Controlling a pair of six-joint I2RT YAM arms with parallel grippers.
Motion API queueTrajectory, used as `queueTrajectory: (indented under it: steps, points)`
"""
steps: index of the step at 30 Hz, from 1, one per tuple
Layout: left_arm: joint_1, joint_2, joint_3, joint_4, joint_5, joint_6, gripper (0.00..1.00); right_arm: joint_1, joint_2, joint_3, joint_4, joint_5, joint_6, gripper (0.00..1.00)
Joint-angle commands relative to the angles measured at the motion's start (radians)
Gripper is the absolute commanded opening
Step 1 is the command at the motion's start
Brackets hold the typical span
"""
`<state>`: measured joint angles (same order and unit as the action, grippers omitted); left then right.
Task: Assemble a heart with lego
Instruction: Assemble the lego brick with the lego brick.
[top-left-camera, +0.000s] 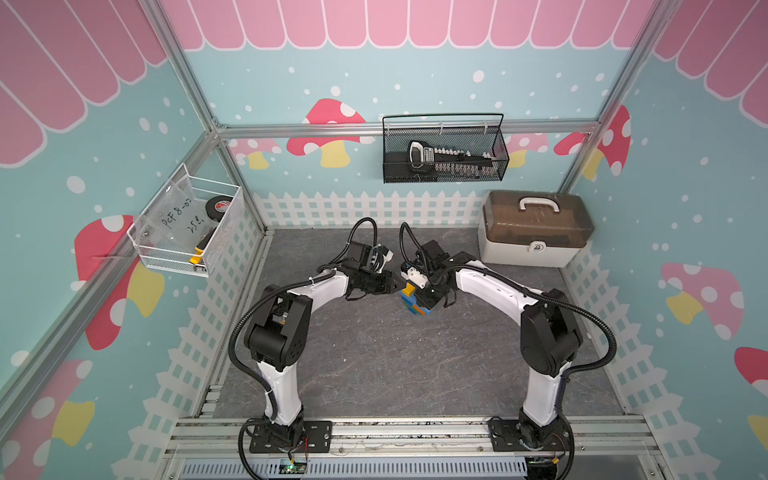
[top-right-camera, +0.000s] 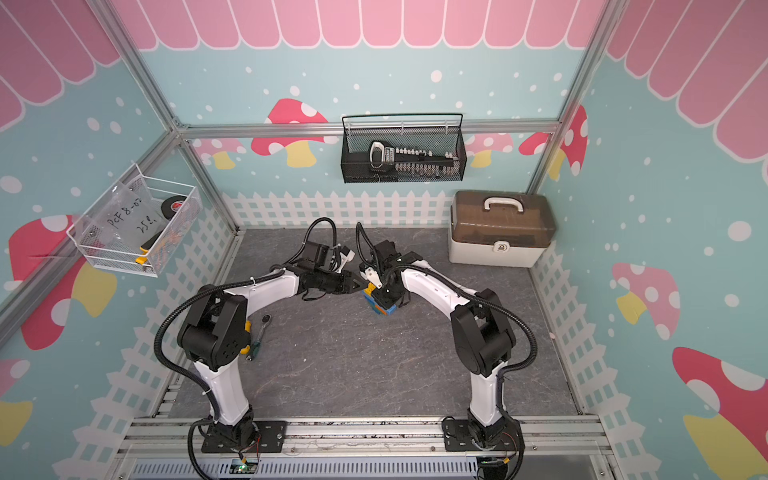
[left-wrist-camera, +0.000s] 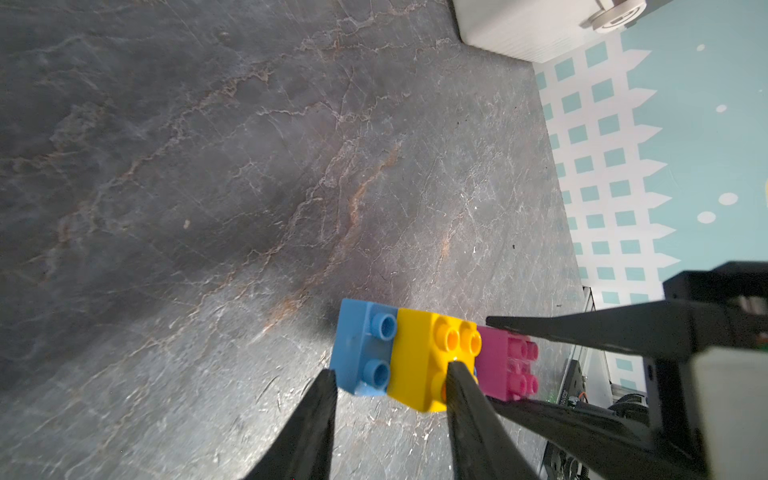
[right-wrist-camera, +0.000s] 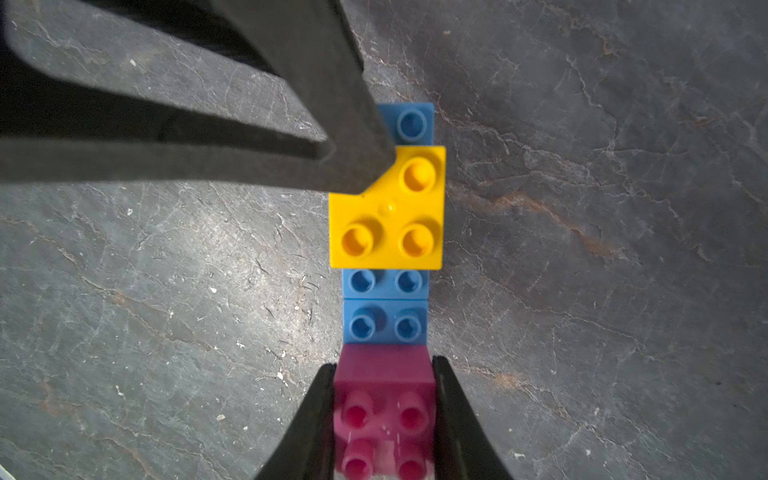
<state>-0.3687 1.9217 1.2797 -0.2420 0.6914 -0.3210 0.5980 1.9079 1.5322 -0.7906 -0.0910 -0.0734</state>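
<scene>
The heart (top-left-camera: 415, 307) stands on the grey table (top-left-camera: 395, 365). It is near the white box (top-left-camera: 536, 245) but does not touch it. Both claws meet at the heart, out in front of the box.

The right claw (right-wrist-camera: 384, 365) is closed tight on the pink brick (right-wrist-camera: 384, 386) at one end of the heart. The left claw (left-wrist-camera: 390, 370) is open and holds nothing. One of its fingers (right-wrist-camera: 357, 145) pokes down on the yellow brick (right-wrist-camera: 390, 216). Blue bricks (right-wrist-camera: 384, 303) sit between the yellow brick and the pink brick.

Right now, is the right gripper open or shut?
Shut: the right gripper clamps the pink brick, its fingers against both sides.
</scene>
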Motion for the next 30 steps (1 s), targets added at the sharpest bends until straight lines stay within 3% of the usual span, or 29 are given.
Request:
queueTrajectory:
  steps: [1,5,10,15,23,30]
  points:
    - [-0.010,0.020,-0.010,-0.056,-0.035,0.040,0.41,0.001,0.107,-0.053,-0.045,0.089,0.010,0.28]
    - [-0.008,0.004,-0.008,-0.060,-0.041,0.037,0.41,-0.001,0.071,-0.040,-0.034,0.094,0.014,0.35]
    - [-0.007,-0.023,-0.013,-0.066,-0.054,0.039,0.43,-0.001,0.020,-0.059,-0.001,0.083,0.024,0.53]
    - [-0.008,-0.054,-0.019,-0.068,-0.071,0.032,0.47,-0.004,-0.001,-0.089,0.031,0.102,0.033,0.63]
    - [-0.009,-0.150,-0.057,-0.036,-0.111,0.012,0.51,-0.050,-0.070,-0.141,0.110,0.092,0.062,0.65]
    - [-0.008,-0.220,-0.095,0.001,-0.132,-0.008,0.51,-0.083,-0.099,-0.189,0.164,-0.034,0.061,0.65]
